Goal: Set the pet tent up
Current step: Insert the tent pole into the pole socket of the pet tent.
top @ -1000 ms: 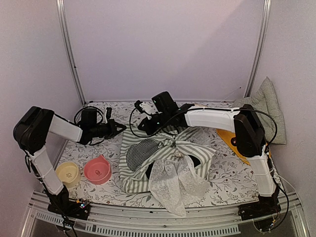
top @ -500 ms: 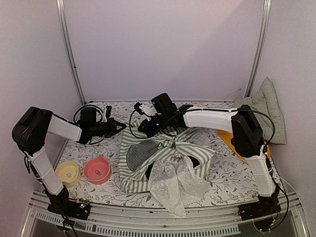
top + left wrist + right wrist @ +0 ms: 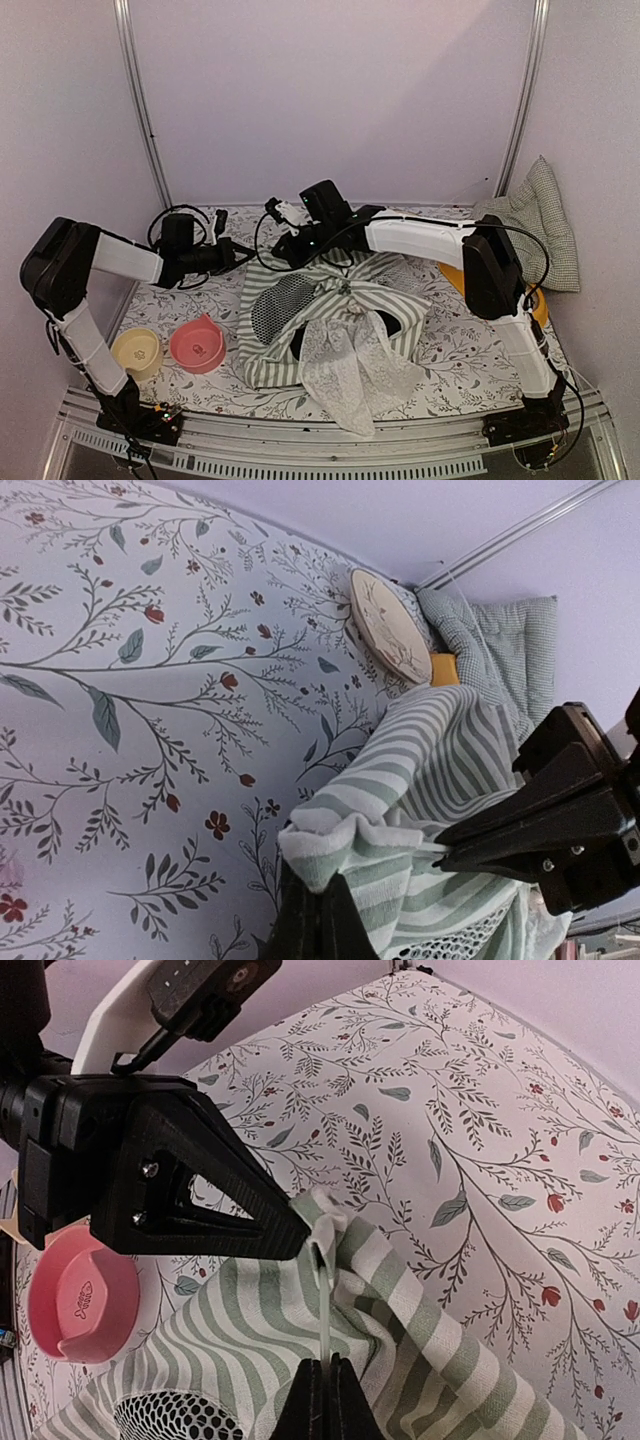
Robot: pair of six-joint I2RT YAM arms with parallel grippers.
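The pet tent (image 3: 340, 300) lies collapsed mid-table, green-and-white striped, with its black mesh window (image 3: 283, 302) facing up and the white lace curtain (image 3: 350, 370) spilling toward the near edge. My left gripper (image 3: 240, 256) is shut on the tent's far-left corner; in the left wrist view its fingers (image 3: 322, 915) pinch the folded striped hem (image 3: 350, 830). My right gripper (image 3: 322, 1375) is shut on a thin white pole (image 3: 323, 1310) whose end enters the fabric corner (image 3: 325, 1222) right beside the left fingertip (image 3: 285, 1235).
A pink bowl (image 3: 197, 345) and a yellow bowl (image 3: 137, 352) sit at the near left. A gingham cushion (image 3: 545, 215) leans in the far right corner beside an orange piece (image 3: 465, 280). A round floral board (image 3: 390, 625) lies near the back wall.
Both grippers have barely moved, and the tent's far-left corner is about where it was. Both stay shut.
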